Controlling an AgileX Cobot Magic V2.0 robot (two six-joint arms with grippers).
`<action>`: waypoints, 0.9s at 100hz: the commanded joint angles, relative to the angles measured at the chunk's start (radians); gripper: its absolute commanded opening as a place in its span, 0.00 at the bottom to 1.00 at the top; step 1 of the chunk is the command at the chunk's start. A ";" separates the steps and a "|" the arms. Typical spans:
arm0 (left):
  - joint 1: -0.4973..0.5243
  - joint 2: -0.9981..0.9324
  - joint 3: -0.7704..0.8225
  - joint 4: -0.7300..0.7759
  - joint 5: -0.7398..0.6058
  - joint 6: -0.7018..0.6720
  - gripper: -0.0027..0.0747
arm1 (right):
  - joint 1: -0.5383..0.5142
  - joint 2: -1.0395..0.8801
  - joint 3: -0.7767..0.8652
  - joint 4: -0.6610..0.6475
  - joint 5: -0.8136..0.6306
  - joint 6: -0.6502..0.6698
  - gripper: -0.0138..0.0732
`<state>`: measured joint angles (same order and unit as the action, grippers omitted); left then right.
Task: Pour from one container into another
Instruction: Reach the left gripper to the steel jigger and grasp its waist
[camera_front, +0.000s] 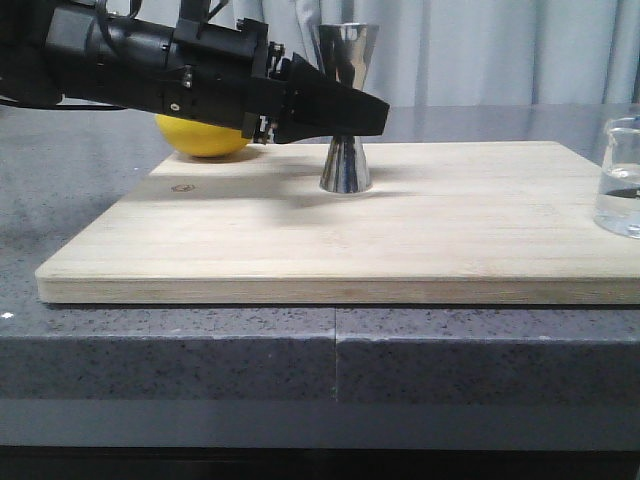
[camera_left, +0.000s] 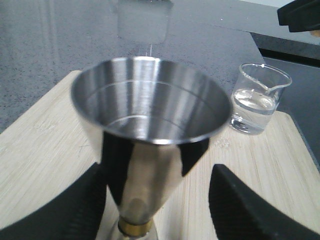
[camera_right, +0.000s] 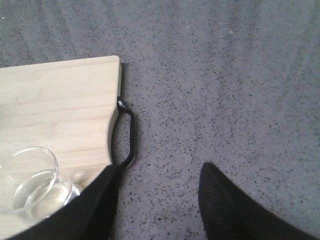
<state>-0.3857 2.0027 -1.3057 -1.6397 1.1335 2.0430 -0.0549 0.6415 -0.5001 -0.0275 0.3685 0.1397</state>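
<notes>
Standing upright mid-board: steel jigger (camera_front: 346, 110), long axis vertical, waist between the spread fingers of the left hand (camera_front: 352, 113), apparently not yet pinched. Off at the cutting board's (camera_front: 300, 240) right end: glass beaker (camera_front: 621, 178), part-filled, just beside the open, empty right hand (camera_right: 157, 200).

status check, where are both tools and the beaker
Left tool open, straddling the jigger, not gripping. Right tool open beside the beaker, which stands with clear liquid. Nothing between them.
</notes>
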 joint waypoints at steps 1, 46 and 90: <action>-0.008 -0.050 -0.028 -0.074 0.052 0.002 0.50 | -0.007 0.006 -0.021 -0.011 -0.097 -0.012 0.55; 0.000 -0.050 -0.028 -0.049 0.052 0.002 0.23 | 0.096 0.006 0.105 -0.011 -0.266 -0.012 0.55; 0.000 -0.050 -0.028 -0.051 0.095 0.002 0.01 | 0.127 0.006 0.166 -0.011 -0.229 -0.012 0.55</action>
<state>-0.3857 2.0027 -1.3063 -1.6284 1.1415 2.0430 0.0649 0.6415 -0.3340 -0.0289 0.2391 0.1391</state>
